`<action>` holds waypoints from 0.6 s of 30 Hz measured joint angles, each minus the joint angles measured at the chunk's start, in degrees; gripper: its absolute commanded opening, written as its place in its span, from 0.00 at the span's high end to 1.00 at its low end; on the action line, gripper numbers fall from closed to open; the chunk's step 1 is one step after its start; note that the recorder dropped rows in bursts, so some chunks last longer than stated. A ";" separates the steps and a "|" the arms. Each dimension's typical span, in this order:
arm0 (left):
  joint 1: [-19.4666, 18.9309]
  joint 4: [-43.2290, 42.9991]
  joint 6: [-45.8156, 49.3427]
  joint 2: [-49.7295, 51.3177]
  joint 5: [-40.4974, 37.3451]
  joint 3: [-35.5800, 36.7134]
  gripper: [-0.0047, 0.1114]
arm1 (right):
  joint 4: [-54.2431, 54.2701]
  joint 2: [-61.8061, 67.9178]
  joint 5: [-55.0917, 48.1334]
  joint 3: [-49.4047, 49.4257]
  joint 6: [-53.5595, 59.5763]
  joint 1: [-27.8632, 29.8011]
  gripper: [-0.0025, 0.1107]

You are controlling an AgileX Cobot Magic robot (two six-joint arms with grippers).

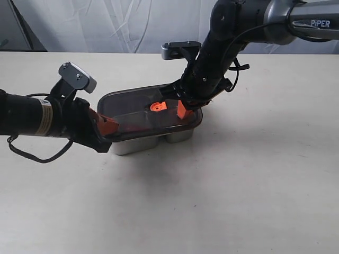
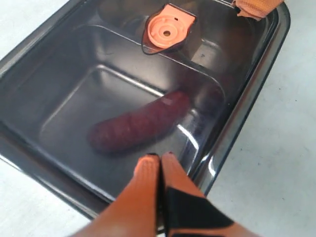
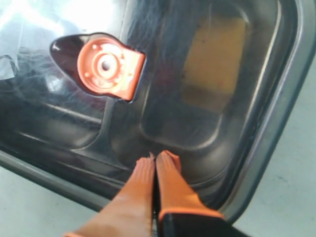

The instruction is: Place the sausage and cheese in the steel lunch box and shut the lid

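The dark translucent lid (image 1: 132,106) lies on top of the steel lunch box (image 1: 135,144), its orange valve tab (image 1: 158,106) in the middle. In the left wrist view the red sausage (image 2: 140,126) shows through the lid (image 2: 59,89), lying in one compartment. The cheese (image 3: 215,59) shows as a yellow blur under the lid (image 3: 276,133) in the right wrist view. My left gripper (image 1: 108,126) (image 2: 160,157) is shut, its tips on the lid's left end. My right gripper (image 1: 181,109) (image 3: 157,157) is shut too, its tips on the lid at the right end. Neither holds anything.
The box stands near the middle of a pale tabletop (image 1: 238,185). A white curtain (image 1: 132,21) hangs behind the table's far edge. My right arm (image 1: 249,24) reaches in from the upper right and my left arm (image 1: 32,116) from the left.
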State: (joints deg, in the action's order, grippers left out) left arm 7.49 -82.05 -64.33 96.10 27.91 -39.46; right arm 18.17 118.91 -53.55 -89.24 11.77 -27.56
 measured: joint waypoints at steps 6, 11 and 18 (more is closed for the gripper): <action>0.00 0.43 -0.97 2.58 0.92 -0.61 0.96 | 0.40 0.29 0.21 0.00 -0.08 0.00 0.99; 0.00 1.96 -0.97 4.45 2.71 -1.05 0.96 | 0.40 0.29 0.66 0.00 -0.08 0.00 0.99; -0.11 2.71 -1.16 5.23 3.81 -1.38 0.96 | 0.51 1.03 0.65 0.00 -0.21 0.00 0.99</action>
State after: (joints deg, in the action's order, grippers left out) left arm 7.38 -79.35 -65.50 101.33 31.73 -40.84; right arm 18.67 119.95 -52.90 -89.24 11.55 -27.56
